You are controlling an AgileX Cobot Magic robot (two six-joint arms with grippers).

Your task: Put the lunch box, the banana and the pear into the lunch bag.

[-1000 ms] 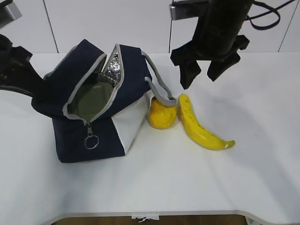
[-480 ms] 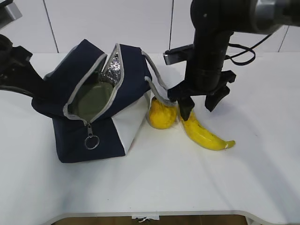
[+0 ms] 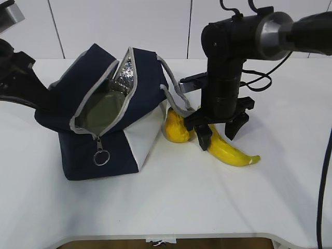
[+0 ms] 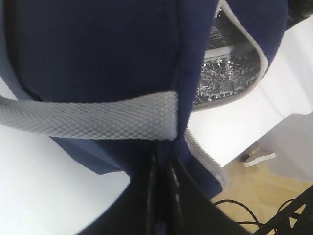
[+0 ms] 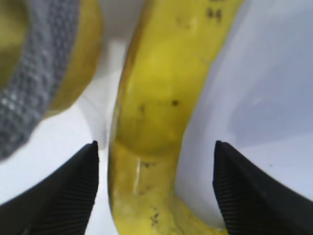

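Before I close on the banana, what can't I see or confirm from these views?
- Left gripper: exterior view, fingertips blend into the dark bag.
- Lunch box: only its green lid shows through the bag mouth.
- Pear: partly covered by the handle and right gripper.
- Banana: right wrist view cuts off both ends.

A white tabletop (image 3: 171,202) fills the scene, its near edge curving off at both corners. Far behind it stands a white panelled wall (image 3: 124,26) with thin vertical seams.
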